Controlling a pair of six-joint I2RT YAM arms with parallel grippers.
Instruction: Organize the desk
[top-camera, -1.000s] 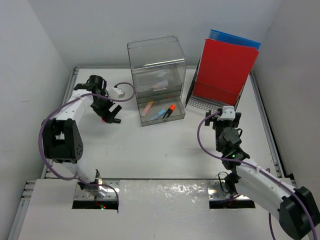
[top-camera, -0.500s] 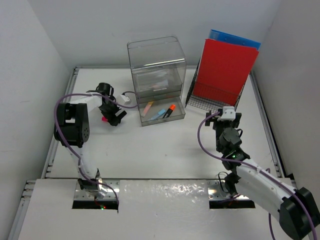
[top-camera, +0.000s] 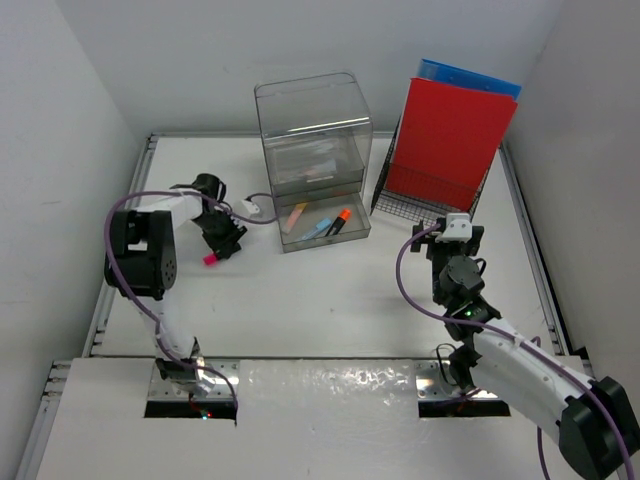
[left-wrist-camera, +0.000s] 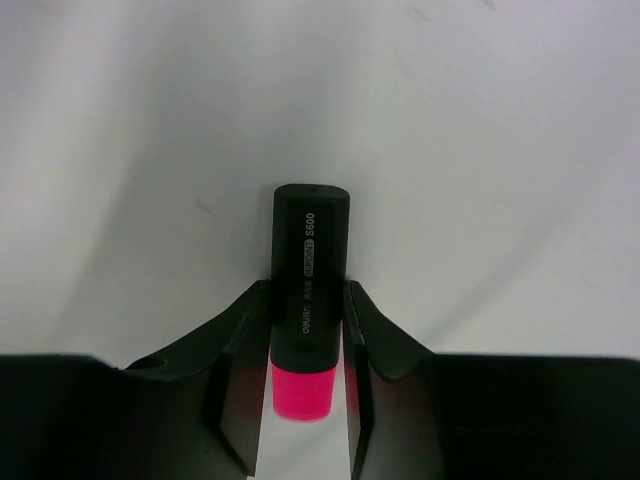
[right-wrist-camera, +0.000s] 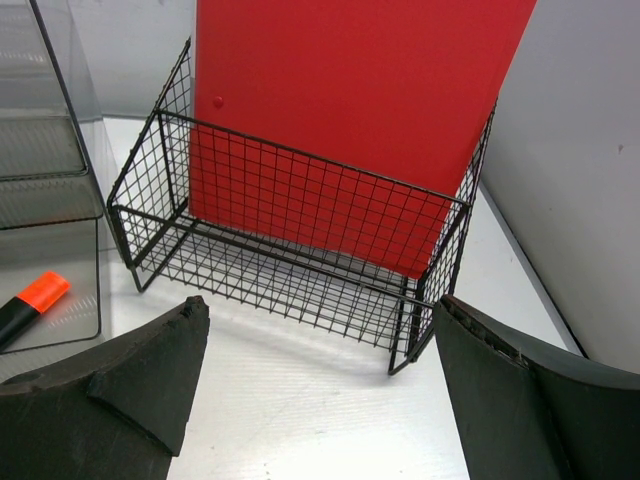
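The desk (top-camera: 330, 300) is a wide white tabletop. At its left, a black highlighter with a pink end (left-wrist-camera: 310, 240) lies flat on the white surface. My left gripper (left-wrist-camera: 307, 296) is shut on it, both fingers pressed against its sides. From above, the pink end (top-camera: 211, 259) pokes out below the left gripper (top-camera: 224, 243). My right gripper (right-wrist-camera: 320, 330) stands open over bare desk, facing the wire rack, with nothing between its fingers. From above, the right gripper (top-camera: 453, 242) sits just in front of the rack.
A clear plastic drawer box (top-camera: 315, 150) stands at the back centre, its low drawer pulled out with a peach (top-camera: 297, 215), a blue (top-camera: 318, 228) and an orange highlighter (top-camera: 340, 218) inside. A black wire rack (top-camera: 425, 195) at back right holds a red folder (top-camera: 450, 130).
My left gripper has swung down over the pink-ended highlighter and closed on it; the pink end now sits a little nearer the front. The right arm has not moved.
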